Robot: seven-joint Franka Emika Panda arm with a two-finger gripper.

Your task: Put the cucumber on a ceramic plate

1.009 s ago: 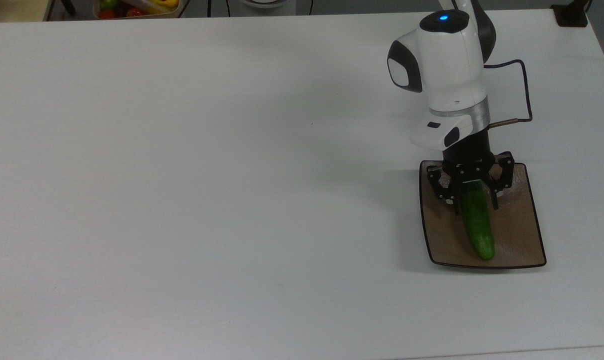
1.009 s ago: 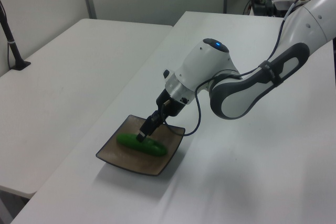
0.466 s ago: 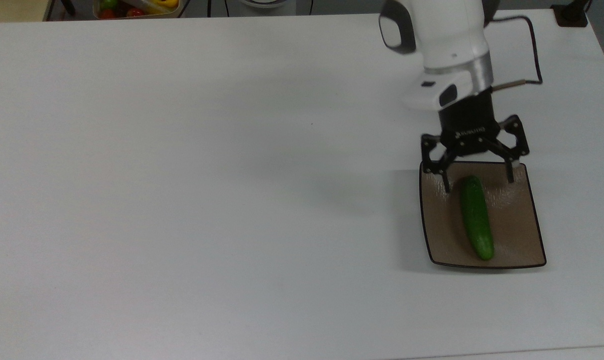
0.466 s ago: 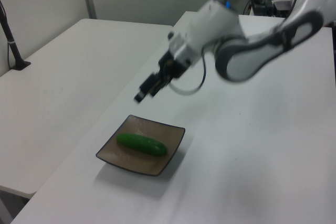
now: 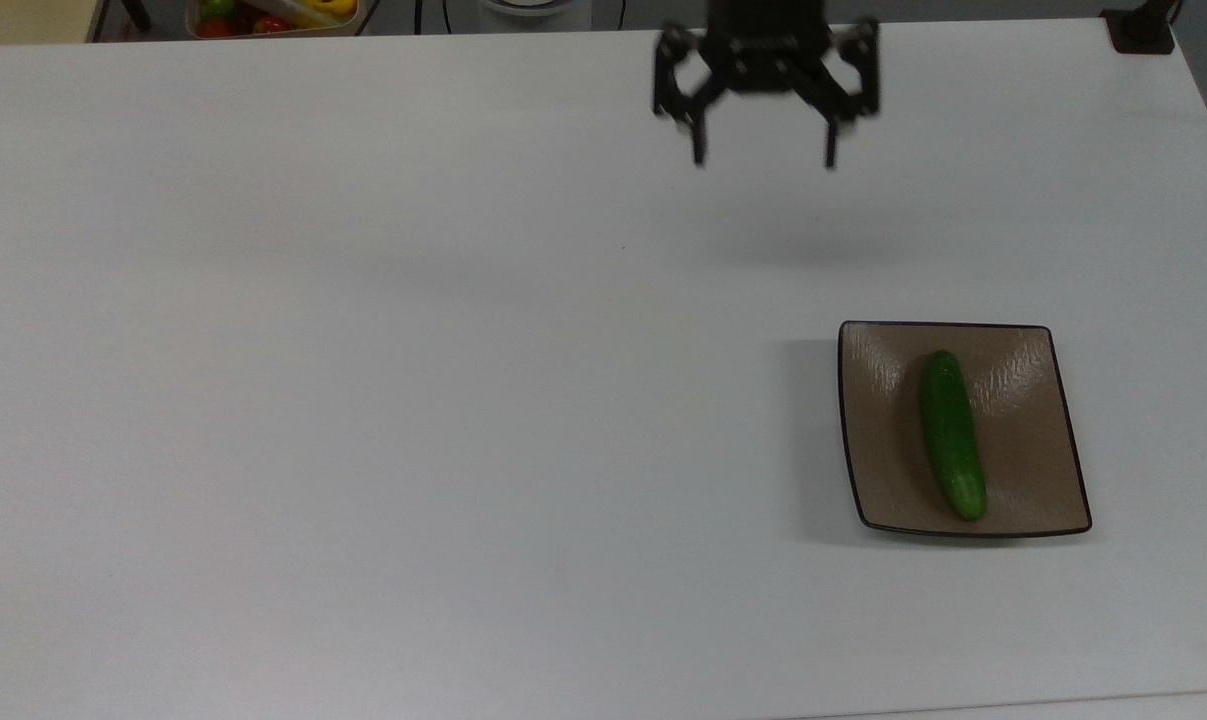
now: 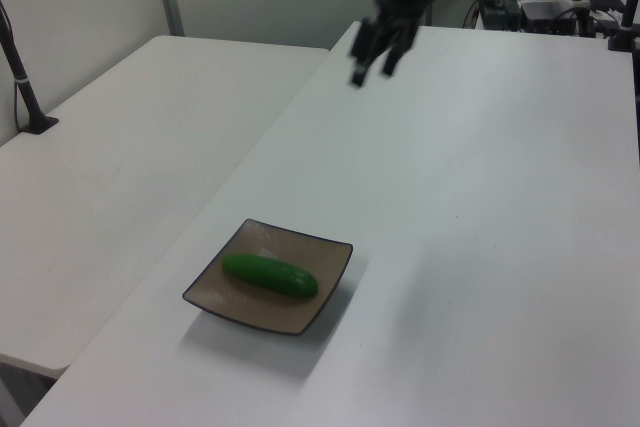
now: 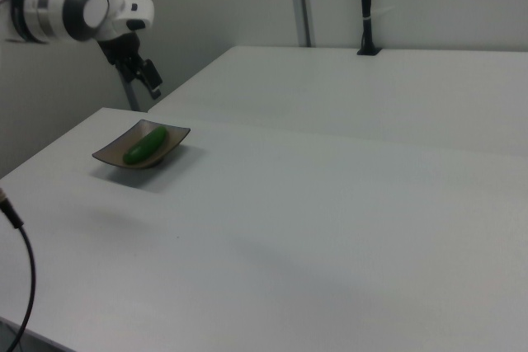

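The dark-green cucumber [image 5: 952, 436] lies flat along the middle of the square brown plate [image 5: 1023, 470], its lighter tip toward the top view's bottom edge. It also rests on the plate in the left view, cucumber [image 6: 269, 275] on plate [image 6: 232, 302], and in the right view, cucumber [image 7: 146, 145] on plate [image 7: 169, 143]. My gripper [image 5: 763, 160] hangs open and empty high above the table, far from the plate toward the top view's upper edge. The gripper [image 6: 372, 73] is near the left view's top, and the gripper [image 7: 152, 80] sits above and behind the plate in the right view.
The white table [image 5: 363, 400] spreads wide to the top view's left of the plate. A container of colourful items [image 5: 273, 15] sits beyond the table's far edge. A second white table [image 6: 120, 137] adjoins in the left view. A black cable [image 7: 21, 269] hangs at the right view's lower left.
The gripper let go of the cucumber, opened, and rose away from the plate, moving far toward the top view's upper edge. The cucumber stays lying on the plate.
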